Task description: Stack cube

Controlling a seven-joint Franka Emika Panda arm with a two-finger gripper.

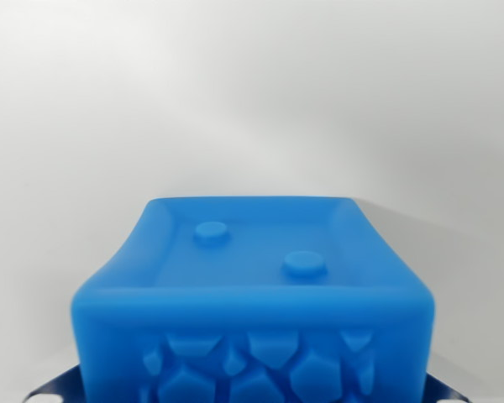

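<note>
Wrist view only. Blue cube (252,302) fills the lower middle of the frame, very close to the camera, its bottom cut off by the frame edge. Top face has a raised rim around a shallow recess with two round studs (303,263), one toward the back-left, one nearer and to the wrist view's right. Near side face carries a relief of irregular pebble-like polygons. Edges are rounded and the sides bow a little, finish matte and slightly translucent; my guess is moulded silicone or soft plastic, so light, somewhat squashy, grippy rather than slick, not fragile. Dark bluish metal tips (55,388) peek out at the bottom corners on both sides of the cube, probably the pincer fingers, with the cube between them. Whether they press on the cube or just flank it cannot be told from here, contact is out of frame, so pincer state is unknown. Background is plain pale grey-white tabletop (252,101) or wall, blurred, with a soft shadow to the wrist view's right of the cube. No second cube visible, so the stack target cannot be located. Best hold, as a judgement: opposite side faces at mid-height, moderate squeeze since walls may give, keeping the studded top level for stacking.
</note>
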